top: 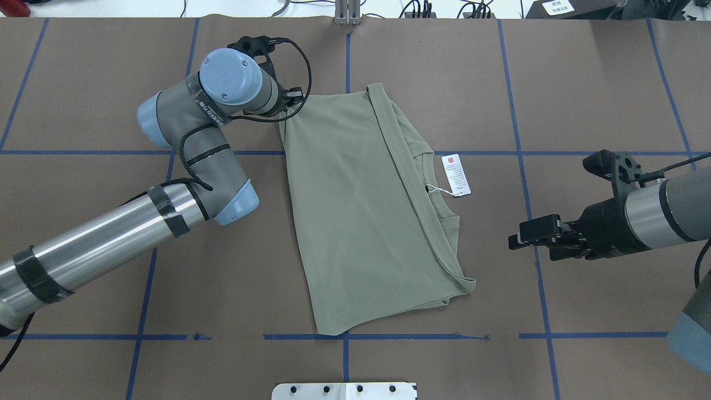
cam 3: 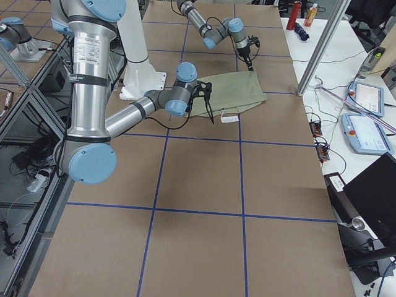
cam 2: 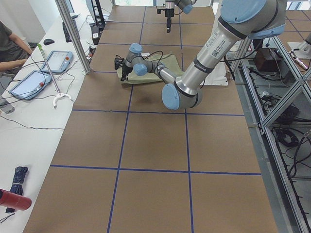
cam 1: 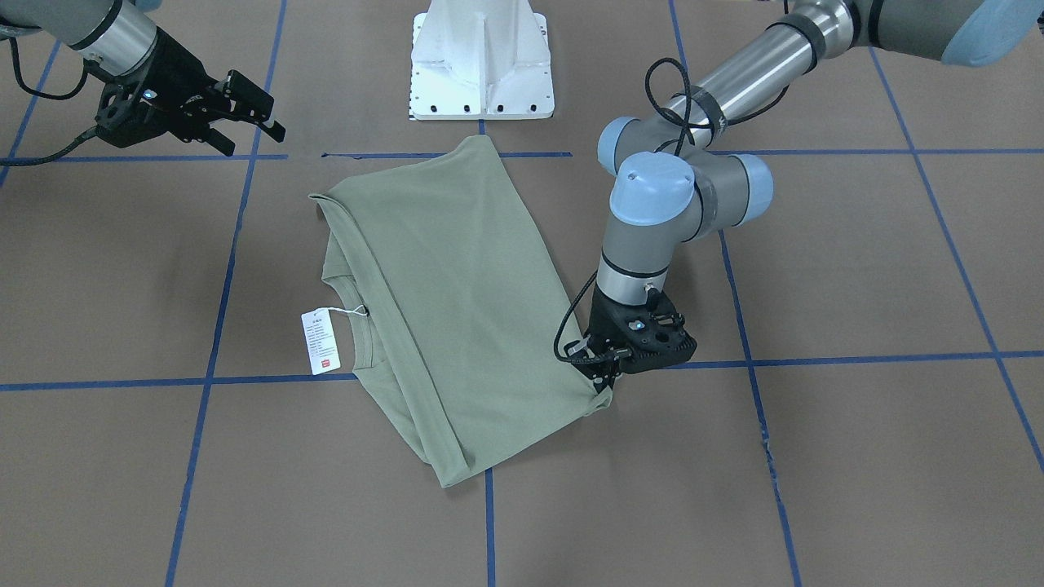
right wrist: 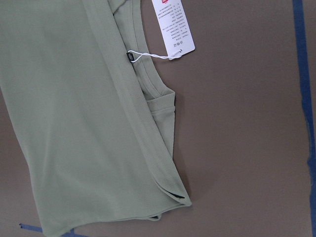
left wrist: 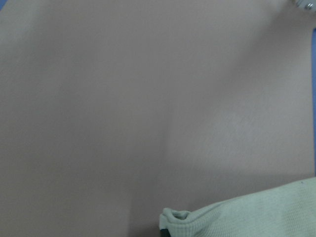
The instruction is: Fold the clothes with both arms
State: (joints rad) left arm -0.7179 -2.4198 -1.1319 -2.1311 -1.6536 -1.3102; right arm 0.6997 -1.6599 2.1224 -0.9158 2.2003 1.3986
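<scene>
The sage-green shirt lies folded on the brown table, its ribbed neck and white hang tag toward the robot's right. In the overhead view the shirt spans the table's middle, the tag beside it. My left gripper points down at the far left corner and is shut on that bunched corner; in the overhead view the left gripper is mostly hidden under its wrist. My right gripper hovers open and apart from the shirt, to the right of it. The right wrist view shows the neck and tag.
The white pedestal base stands at the robot's edge of the table. Blue tape lines grid the brown surface. Beyond the far edge is a side bench with tablets, a person's arm and a metal post.
</scene>
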